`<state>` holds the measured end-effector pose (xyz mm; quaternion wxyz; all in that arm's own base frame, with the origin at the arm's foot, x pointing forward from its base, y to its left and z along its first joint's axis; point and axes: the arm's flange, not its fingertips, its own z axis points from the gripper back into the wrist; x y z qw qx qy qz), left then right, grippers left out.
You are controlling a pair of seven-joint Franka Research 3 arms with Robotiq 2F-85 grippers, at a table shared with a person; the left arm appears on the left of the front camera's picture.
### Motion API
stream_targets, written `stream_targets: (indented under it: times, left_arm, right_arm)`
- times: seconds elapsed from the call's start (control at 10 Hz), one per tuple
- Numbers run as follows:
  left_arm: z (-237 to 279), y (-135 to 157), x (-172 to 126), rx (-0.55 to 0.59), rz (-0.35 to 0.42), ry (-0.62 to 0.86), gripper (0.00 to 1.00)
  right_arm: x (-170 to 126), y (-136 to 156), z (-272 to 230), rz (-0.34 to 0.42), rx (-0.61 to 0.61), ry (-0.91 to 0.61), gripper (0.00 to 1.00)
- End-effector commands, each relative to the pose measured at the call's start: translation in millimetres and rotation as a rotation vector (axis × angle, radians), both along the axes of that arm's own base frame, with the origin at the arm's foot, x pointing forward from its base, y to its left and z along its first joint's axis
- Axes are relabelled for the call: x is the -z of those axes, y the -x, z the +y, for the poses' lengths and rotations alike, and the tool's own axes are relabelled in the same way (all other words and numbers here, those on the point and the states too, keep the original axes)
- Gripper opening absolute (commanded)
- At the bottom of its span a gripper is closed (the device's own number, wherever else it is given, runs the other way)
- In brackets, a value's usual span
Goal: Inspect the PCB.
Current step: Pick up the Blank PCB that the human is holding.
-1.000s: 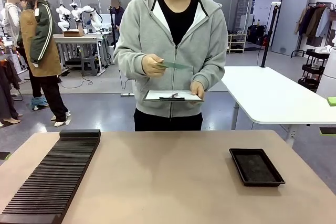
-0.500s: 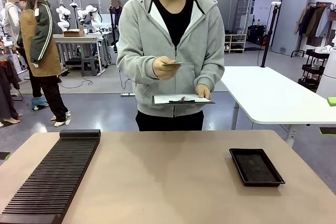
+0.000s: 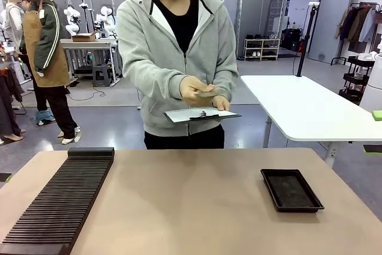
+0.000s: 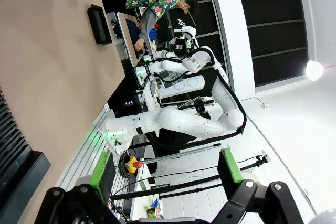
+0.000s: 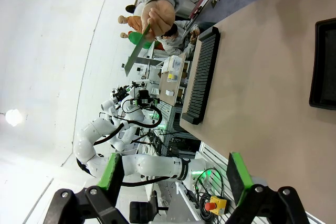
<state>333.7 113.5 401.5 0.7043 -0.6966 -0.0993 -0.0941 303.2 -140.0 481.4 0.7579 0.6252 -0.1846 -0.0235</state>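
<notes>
There is one PCB (image 3: 210,93), one white clipboard (image 3: 197,114), one black tray (image 3: 291,190) and one black slotted rack (image 3: 59,204). The tray and the rack lie on the bench (image 3: 191,207), well apart: the rack is at the robot's left and the tray at its right.

The person at the far side holds the PCB in one hand (image 3: 194,91), in the air just above the clipboard, and the other hand (image 3: 222,104) carries the clipboard. In the front view the board is seen almost from its edge. It lies nearly flat, and its long axis runs about across the picture, from the holding hand toward the robot's right. In the right wrist view it shows as a thin green strip gripped at one end, with the free end pointing away from the hand.

There are two end effectors. The left end effector (image 4: 167,174) has its fingers spread wide apart. The right end effector (image 5: 174,177) is spread in the same way.
</notes>
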Motion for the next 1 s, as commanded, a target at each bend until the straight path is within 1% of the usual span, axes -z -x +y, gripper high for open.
stream_targets:
  times: [0.0, 0.6, 0.7, 0.8, 0.9]
  left_arm:
    - [1, 1, 0, 0.000, 0.004, 0.000, 1.00]
    - [1, 1, 0, 0.000, 0.004, 0.000, 1.00]
    - [1, 1, 0, 0.000, 0.004, 0.000, 1.00]
    - [1, 1, 0, 0.000, 0.004, 0.000, 1.00]
    - [1, 1, 0, 0.000, 0.004, 0.000, 1.00]
  right_arm:
    - [-1, 1, -1, -0.020, -0.002, 0.003, 1.00]
    - [-1, 1, -1, -0.020, -0.002, 0.003, 1.00]
    - [0, 0, 0, 0.000, 0.000, 0.000, 1.00]
    - [-5, 2, 11, 0.021, -0.023, -0.028, 1.00]
    - [-10, 4, 26, 0.061, -0.013, -0.020, 1.00]
